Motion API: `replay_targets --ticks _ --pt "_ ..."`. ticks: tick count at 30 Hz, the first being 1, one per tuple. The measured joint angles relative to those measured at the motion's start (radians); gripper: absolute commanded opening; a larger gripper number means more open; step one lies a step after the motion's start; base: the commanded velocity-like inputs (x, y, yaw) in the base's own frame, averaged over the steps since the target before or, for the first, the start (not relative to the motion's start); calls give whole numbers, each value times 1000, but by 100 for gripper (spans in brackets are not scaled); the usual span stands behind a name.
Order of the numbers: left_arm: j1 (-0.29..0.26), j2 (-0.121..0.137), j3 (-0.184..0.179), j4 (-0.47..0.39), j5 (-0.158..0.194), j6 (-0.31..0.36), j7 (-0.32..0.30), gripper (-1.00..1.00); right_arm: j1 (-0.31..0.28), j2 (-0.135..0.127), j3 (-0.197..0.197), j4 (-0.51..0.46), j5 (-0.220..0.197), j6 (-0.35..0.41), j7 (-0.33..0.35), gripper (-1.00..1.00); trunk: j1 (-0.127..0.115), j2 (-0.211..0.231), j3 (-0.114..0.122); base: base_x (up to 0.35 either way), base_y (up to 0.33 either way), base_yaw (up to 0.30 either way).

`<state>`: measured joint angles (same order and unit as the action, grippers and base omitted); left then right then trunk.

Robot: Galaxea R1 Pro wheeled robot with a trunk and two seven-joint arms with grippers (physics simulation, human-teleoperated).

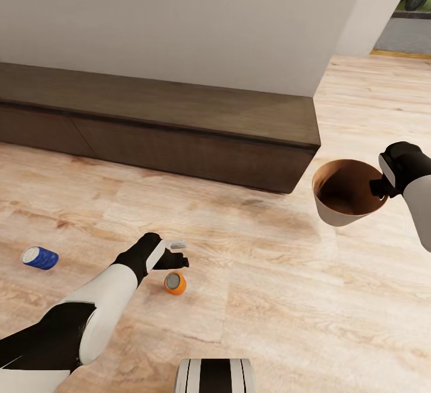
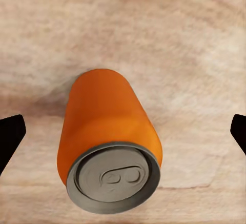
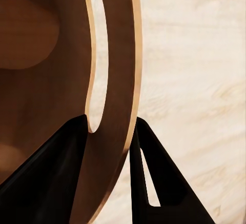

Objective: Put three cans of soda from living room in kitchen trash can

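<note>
Orange soda can (image 2: 109,141) stands upright directly beneath the wide-open left gripper (image 1: 175,251), while the right gripper (image 1: 383,186) pinches the trash can (image 1: 344,195) rim

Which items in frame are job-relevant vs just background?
Job:
- orange soda can, standing upright on the floor under the open left claw
- blue soda can, lying on the floor
- trash can, held off the floor, rim pinched by the right claw

Background:
- long dark-brown bench
- wood floor
</note>
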<state>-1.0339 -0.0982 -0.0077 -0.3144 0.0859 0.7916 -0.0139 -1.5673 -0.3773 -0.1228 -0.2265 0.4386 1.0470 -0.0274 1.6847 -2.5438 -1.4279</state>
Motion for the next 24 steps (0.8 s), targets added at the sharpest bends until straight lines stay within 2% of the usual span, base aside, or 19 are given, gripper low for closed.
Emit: replay_targets --ticks 13,24 --pt "0 0 0 0 0 -1 0 100 1 0 -1 0 0 0 0 -100 6 -3 -50 0 0 0" --pt "0 0 0 1 0 -24 0 100 1 0 -2 0 -1 0 0 -100 6 -3 -50 0 0 0"
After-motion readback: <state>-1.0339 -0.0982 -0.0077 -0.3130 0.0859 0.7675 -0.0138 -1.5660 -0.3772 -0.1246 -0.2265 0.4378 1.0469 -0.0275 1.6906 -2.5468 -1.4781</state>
